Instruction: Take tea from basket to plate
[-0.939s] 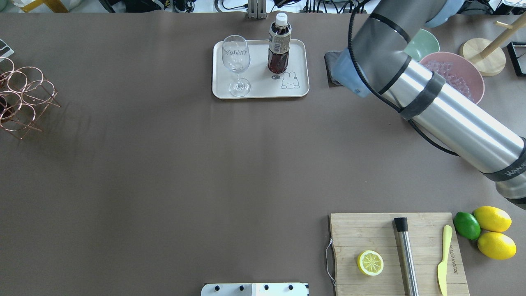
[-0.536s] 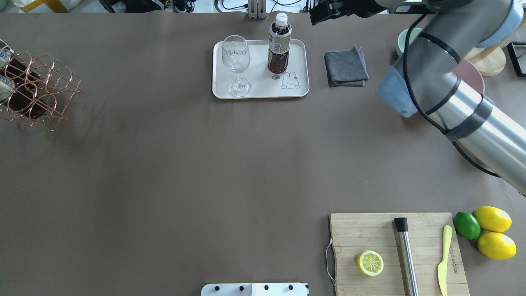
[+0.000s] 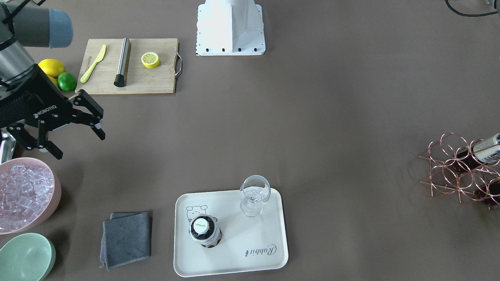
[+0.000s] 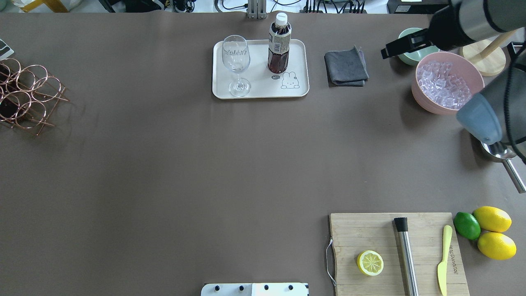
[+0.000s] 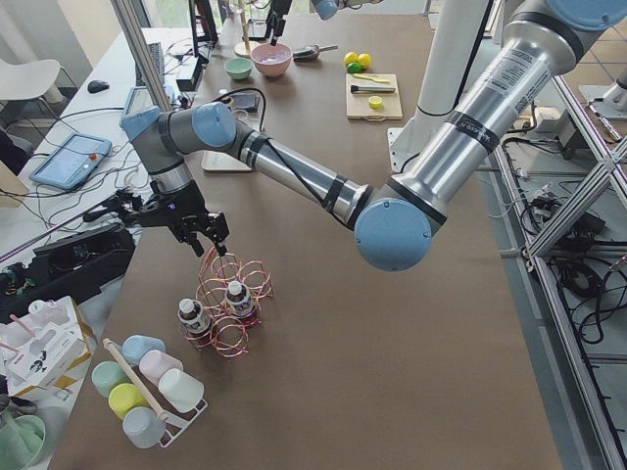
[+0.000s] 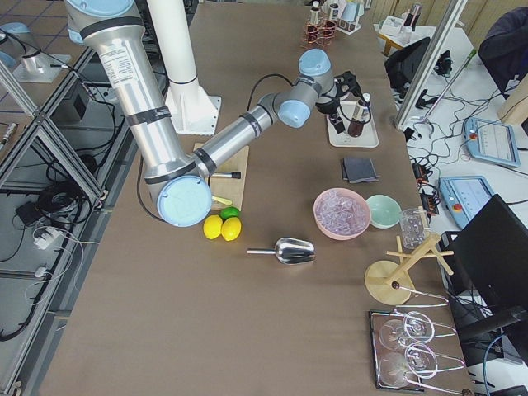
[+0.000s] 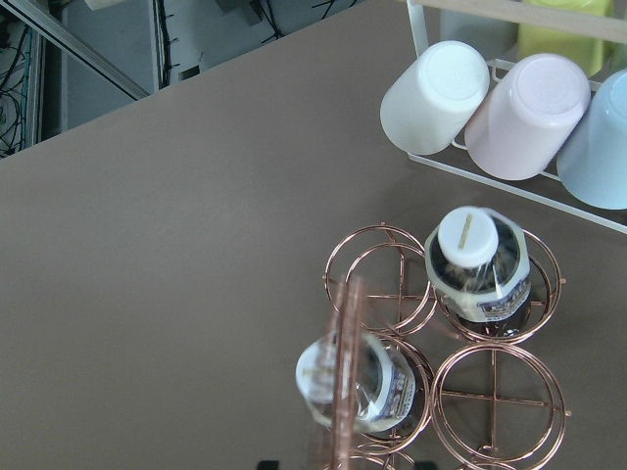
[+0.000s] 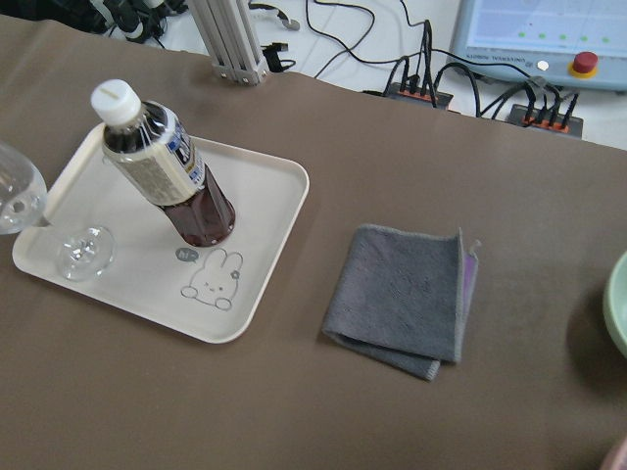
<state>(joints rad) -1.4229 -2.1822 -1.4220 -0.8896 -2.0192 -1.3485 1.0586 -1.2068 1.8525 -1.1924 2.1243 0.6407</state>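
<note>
One tea bottle (image 4: 279,45) stands upright on the cream plate (image 4: 259,84), beside the rabbit drawing; it also shows in the right wrist view (image 8: 167,166). The copper basket (image 4: 24,98) is at the far left edge and holds two more tea bottles (image 7: 480,264). My right gripper (image 3: 78,142) is open and empty, in the air near the pink bowl and well away from the plate. My left gripper (image 5: 186,223) hovers just above the basket's handle; it is about half open and opening.
A wine glass (image 4: 236,65) stands on the plate. A grey cloth (image 4: 346,65), pink bowl of ice (image 4: 446,82), green bowl (image 3: 25,257) and metal scoop (image 4: 499,152) are on the right. A cutting board (image 4: 370,234) with lemon half, muddler and knife is near the front.
My right arm has swung back toward the right edge, uncovering the cloth and the ice bowl. The basket shifted right and then back left.
</note>
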